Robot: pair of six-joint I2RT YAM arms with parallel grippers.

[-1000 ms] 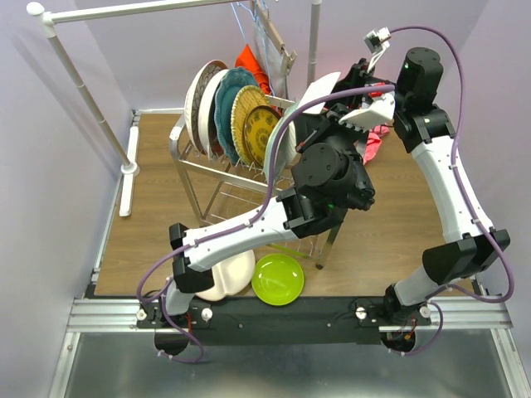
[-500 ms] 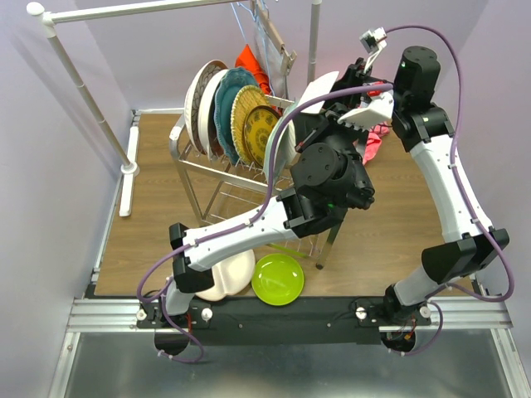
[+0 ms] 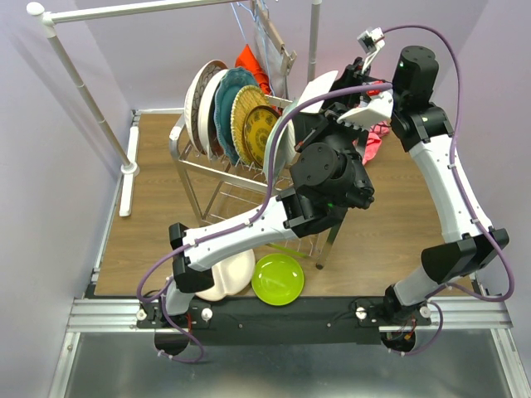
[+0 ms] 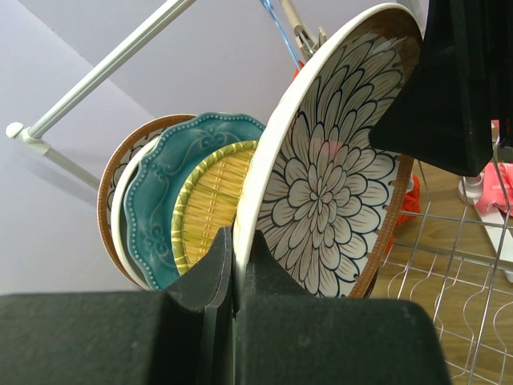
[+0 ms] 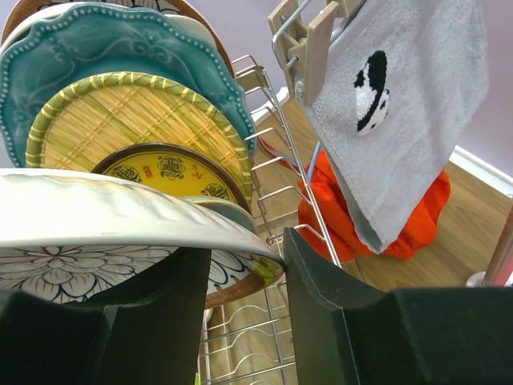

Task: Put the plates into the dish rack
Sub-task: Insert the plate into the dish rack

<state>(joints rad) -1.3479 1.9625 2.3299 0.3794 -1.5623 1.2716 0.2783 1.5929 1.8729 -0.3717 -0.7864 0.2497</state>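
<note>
**Floral plate** (image 4: pixel 321 192): round, white, with a large dark-outlined chrysanthemum across its face, a brown edge band and a plain white back. It stood on edge, tilted, at the near end of the row in the rack (image 3: pixel 177 137), above the wires.

**Left fingers** (image 4: pixel 216 273): together, clamped on the floral plate's near rim.

**Right fingers** (image 5: pixel 164 305): apart, with the plate's far rim lying in the gap at their tips. No clamping could be seen.

**Rack:** shiny steel wire, two tiers, on legs, standing on the wooden tabletop (image 3: pixel 149 215).

**Plates on edge in the rack, far to near:**
- brown plate (image 4: pixel 112 180), with a white plate close against it
- teal plate (image 4: pixel 160 200), with a scalloped, beaded edge
- woven plate (image 4: pixel 210 200), yellow basket pattern with a green rim
- yellow plate (image 5: pixel 168 170), with dark motifs and a dark rim

**Plates flat on the tabletop, near edge:**
- lime plate (image 3: pixel 278 279)
- cream plate (image 3: pixel 228 278), partly under the left arm, just beside the lime plate

**Other items:**
- orange cloth (image 5: pixel 417 216), behind the rack
- grey towel (image 5: pixel 401 104), clipped above the orange cloth
- pink cloth (image 3: pixel 375 143), right of the rack
- white rail (image 3: pixel 124 10), overhead
</note>
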